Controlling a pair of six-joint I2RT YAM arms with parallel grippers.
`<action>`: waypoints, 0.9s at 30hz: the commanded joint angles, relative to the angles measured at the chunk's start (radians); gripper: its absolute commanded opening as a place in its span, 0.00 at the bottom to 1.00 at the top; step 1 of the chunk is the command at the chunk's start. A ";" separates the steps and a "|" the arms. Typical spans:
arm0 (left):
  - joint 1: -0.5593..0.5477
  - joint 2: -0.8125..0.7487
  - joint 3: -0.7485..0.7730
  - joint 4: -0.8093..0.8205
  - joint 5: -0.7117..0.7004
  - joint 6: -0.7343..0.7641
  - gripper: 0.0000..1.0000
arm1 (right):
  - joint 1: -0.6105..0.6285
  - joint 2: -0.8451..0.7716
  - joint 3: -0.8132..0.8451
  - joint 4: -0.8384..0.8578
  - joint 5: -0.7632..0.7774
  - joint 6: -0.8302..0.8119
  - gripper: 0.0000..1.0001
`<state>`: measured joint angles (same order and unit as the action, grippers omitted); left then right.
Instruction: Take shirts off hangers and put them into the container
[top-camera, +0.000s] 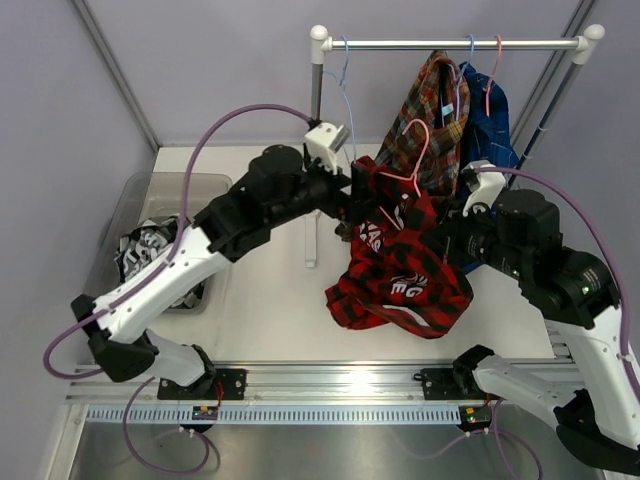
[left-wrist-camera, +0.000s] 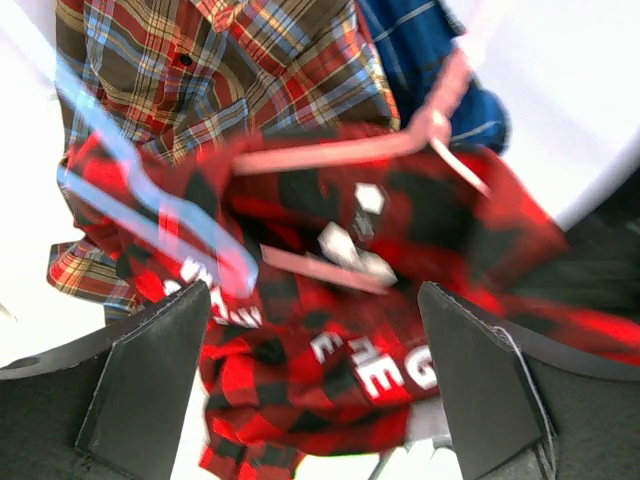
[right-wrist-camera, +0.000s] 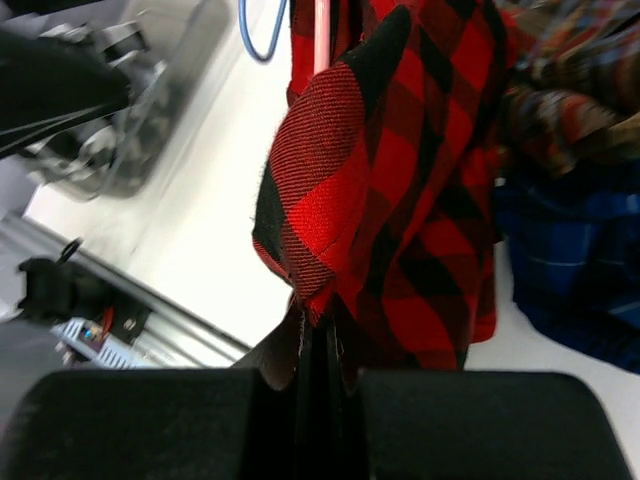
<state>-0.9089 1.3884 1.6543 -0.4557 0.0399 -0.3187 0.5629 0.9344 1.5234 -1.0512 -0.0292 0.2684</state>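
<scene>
The top view alone gives the whole layout. The red-and-black check shirt with white lettering (top-camera: 400, 270) hangs mid-frame on a thin pink-red wire hanger (top-camera: 405, 150), and its lower part is bunched on the white table (top-camera: 270, 310). The left gripper (top-camera: 350, 195) is at the shirt's upper left edge and the right gripper (top-camera: 452, 225) at its right edge. The shallow translucent smoky-grey plastic container (top-camera: 135, 190) sits at the left of the frame, well apart from that shirt, with the black-and-white check shirt (top-camera: 145, 250) crumpled inside. Along the top, the silver metal rail (top-camera: 450, 44) carries the brown-red-yellow tartan shirt (top-camera: 425, 110), the blue shirt with thin pale lines (top-camera: 490, 120) and a bare light blue wire hanger (top-camera: 343, 70).

From above, both grippers' fingertips are hidden by fabric and arm housings; only the wrist views show them.

In the left wrist view the jaws stand wide apart, with one dark finger (left-wrist-camera: 150, 370) at lower left and the other at lower right. The lettered red-and-black fabric fills the gap and the space beyond it, and the pink-red hanger bar crosses the centre. I cannot tell whether either finger touches the cloth. A light blue streak at the left is too blurred to read clearly.

In the right wrist view the fingers at bottom centre are pressed together on a fold of the red-and-black shirt, which rises from them up the middle of the frame. The container appears blurred at upper left, cut by the frame edge.
</scene>
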 joint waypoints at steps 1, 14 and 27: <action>-0.039 0.049 0.099 0.064 -0.139 0.044 0.88 | 0.005 -0.061 -0.015 0.007 -0.176 0.012 0.00; -0.119 0.098 0.191 0.065 -0.160 0.052 0.86 | 0.005 -0.117 -0.111 0.016 -0.225 0.019 0.00; -0.128 0.169 0.220 0.065 -0.126 0.007 0.79 | 0.005 -0.085 -0.042 0.022 -0.264 0.019 0.00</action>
<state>-1.0306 1.5230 1.8217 -0.4389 -0.1009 -0.2955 0.5632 0.8478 1.4212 -1.0767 -0.2478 0.2848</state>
